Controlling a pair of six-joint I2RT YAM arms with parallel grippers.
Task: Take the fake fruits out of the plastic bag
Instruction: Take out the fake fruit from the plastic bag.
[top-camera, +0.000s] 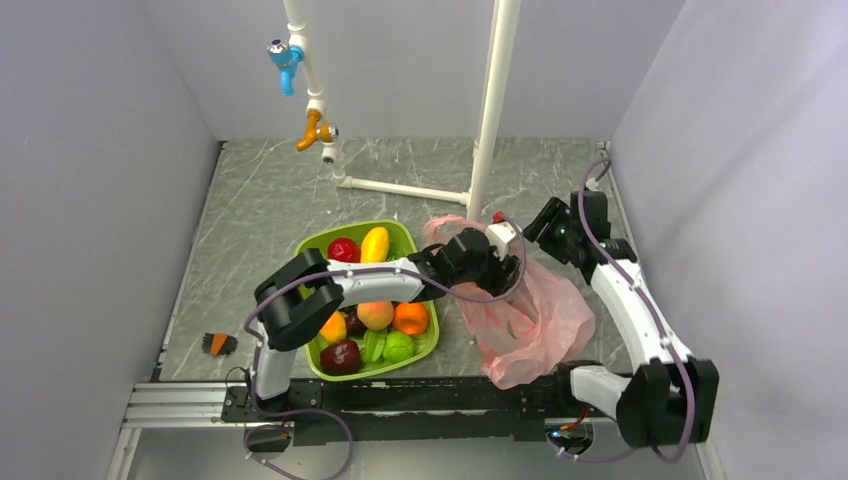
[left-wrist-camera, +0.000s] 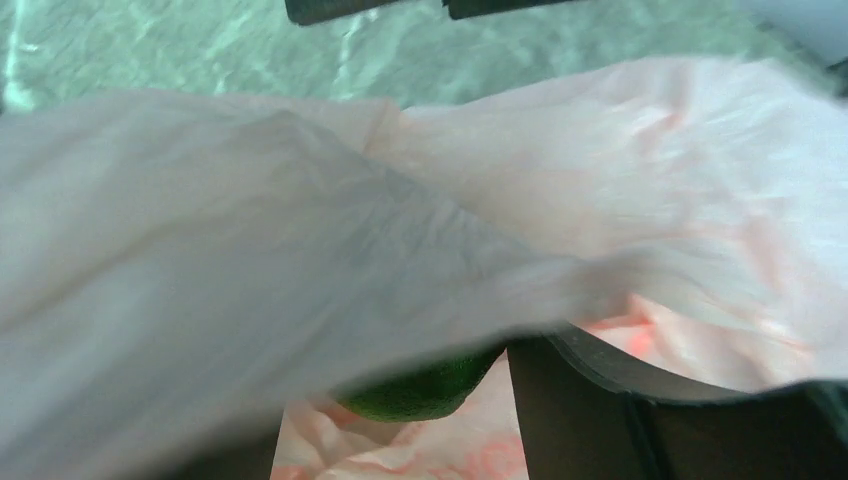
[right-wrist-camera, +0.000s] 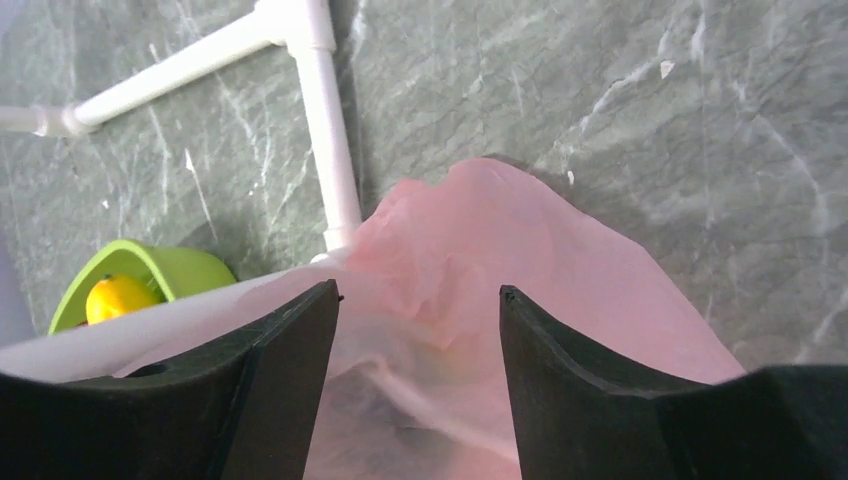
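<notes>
A dark green fruit (left-wrist-camera: 420, 392) lies inside the pink bag (top-camera: 535, 325), half covered by a fold of its film. The bag sits crumpled on the tabletop (top-camera: 260, 200) just right of the green tray (top-camera: 312, 240), where a peach (top-camera: 375, 315) and a red apple (top-camera: 342, 248) rest among other fruit.

The left gripper (top-camera: 480, 262) reaches across the tray into the bag's mouth. In its wrist view one dark finger (left-wrist-camera: 600, 410) stands right beside the green fruit, but the other is buried under blurred film, so I cannot tell whether it grasps the fruit or is released. The right gripper (right-wrist-camera: 418, 292) is spread wide at the far edge of the bag, with pink film between its jaws and nothing pinched.

The rest of the bag's inside is hidden.

The tabletop is grey-green marbled stone. A white pipe frame (top-camera: 495, 100) stands at its back, and plain grey walls (top-camera: 90, 150) close it in.
</notes>
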